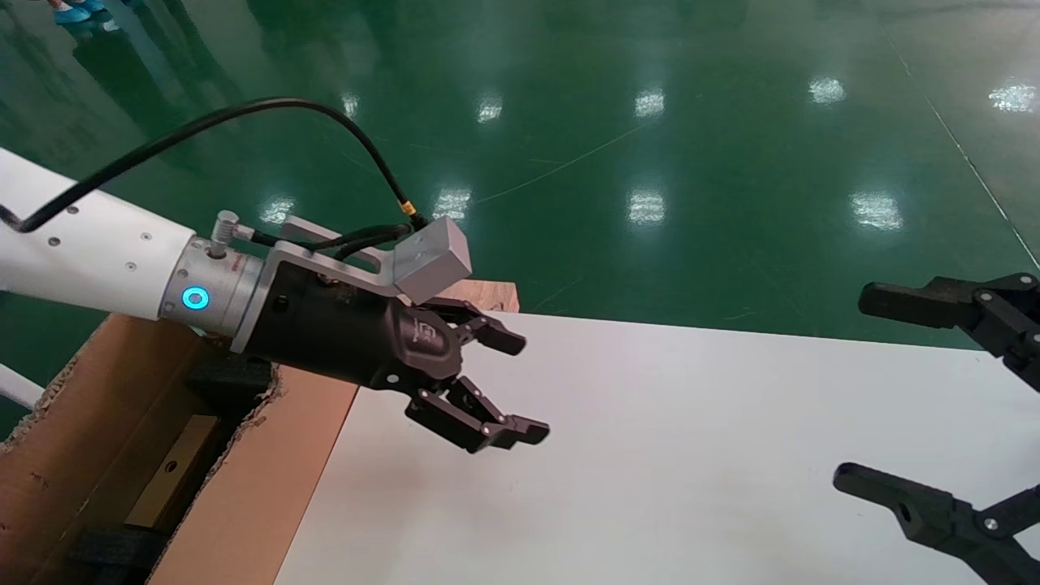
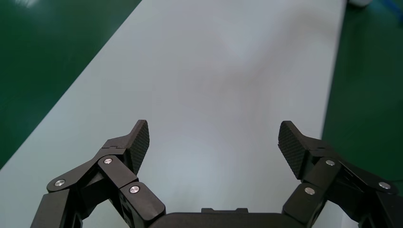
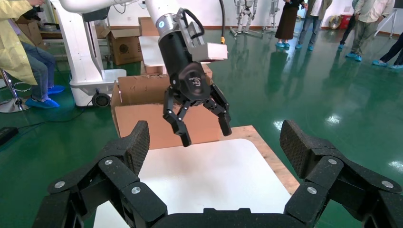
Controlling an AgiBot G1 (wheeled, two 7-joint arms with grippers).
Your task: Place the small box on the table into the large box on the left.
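Note:
The large box (image 1: 73, 422) is a brown carton with ragged top edges, standing at the left against the white table (image 1: 691, 455). Inside its dark interior lies a flat tan cardboard piece with a round hole, apparently the small box (image 1: 175, 463). My left gripper (image 1: 522, 385) hangs open and empty just past the carton, over the table's left part. The left wrist view has only bare table (image 2: 214, 71) between the left gripper's (image 2: 214, 142) spread pads. My right gripper (image 1: 873, 390) is open at the right edge, empty. From the right wrist view, the right gripper (image 3: 214, 147) faces the left gripper (image 3: 205, 134) and the carton (image 3: 157, 126).
A bare wooden board (image 1: 487, 292) sticks out beyond the table's far left corner, also visible as the board (image 3: 271, 156) in the right wrist view. A green floor surrounds the table. People, other cartons (image 3: 123, 45) and a white robot base (image 3: 85, 57) stand behind the large box.

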